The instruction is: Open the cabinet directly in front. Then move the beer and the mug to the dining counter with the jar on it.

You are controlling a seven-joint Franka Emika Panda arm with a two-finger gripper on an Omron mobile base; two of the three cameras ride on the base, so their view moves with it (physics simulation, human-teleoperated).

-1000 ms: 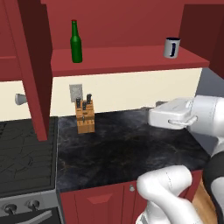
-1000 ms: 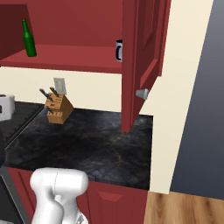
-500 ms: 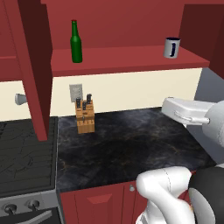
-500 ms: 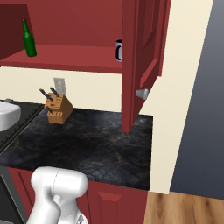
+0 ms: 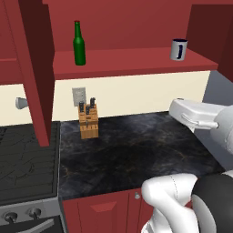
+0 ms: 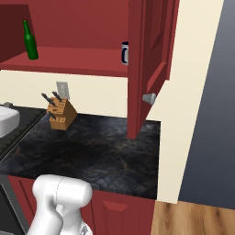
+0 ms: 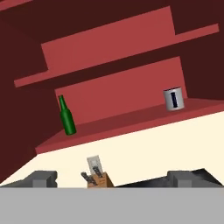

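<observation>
With the cabinet (image 5: 36,77) doors swung wide, the arm has been drawn back rightward; the tool (image 7: 113,179) is held open, beer (image 7: 66,116) and mug (image 7: 173,99) shelved above it, ungrasped.

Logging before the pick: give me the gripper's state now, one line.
Gripper: open and empty, finger tips wide apart, aimed at the open cabinet with the beer and mug on its shelf.
</observation>
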